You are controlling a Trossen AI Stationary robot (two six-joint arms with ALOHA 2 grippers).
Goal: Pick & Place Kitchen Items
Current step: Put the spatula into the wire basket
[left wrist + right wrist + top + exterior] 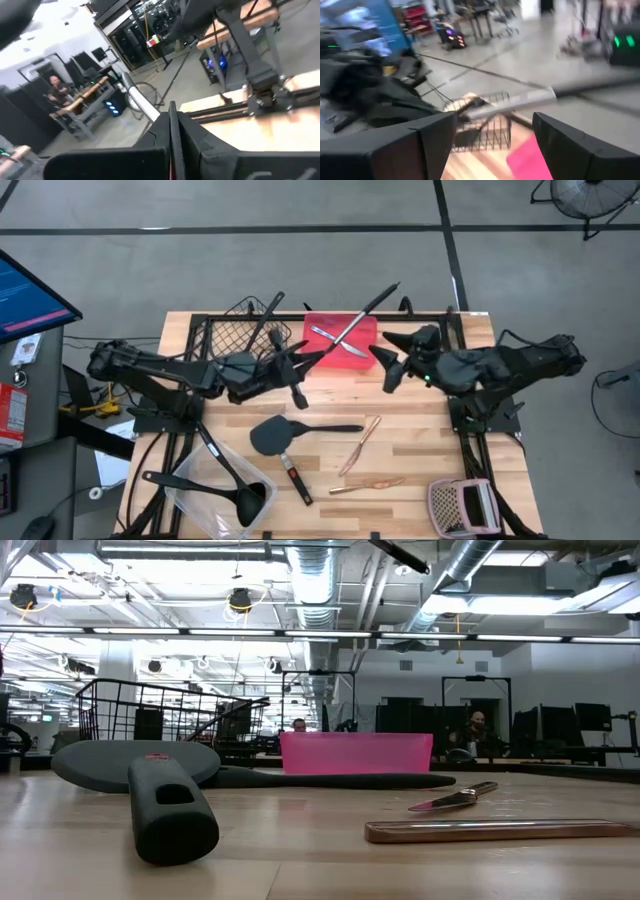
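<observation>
My left gripper is shut on a long utensil with a silver shaft and black ends, held slanting above the red tray. Its far tip shows at the top of the low view. My right gripper is open and empty beside the tray's right edge, and the utensil's shaft crosses ahead of it. A slim silver piece lies in the tray. A black spatula, a black-handled utensil and two copper sticks lie flat on the table. My left gripper pinches the utensil between its two shut fingers, by the end away from its black handle, which points toward the table's far side. The silver shaft runs on past the fingertips. The utensil is lifted clear and slants toward the far right over the red tray.
A black wire basket with a black utensil stands at the back left. A clear tub with a black ladle and spoons stands at the front left. A pinkish mesh item lies at the front right. People sit in the room beyond.
</observation>
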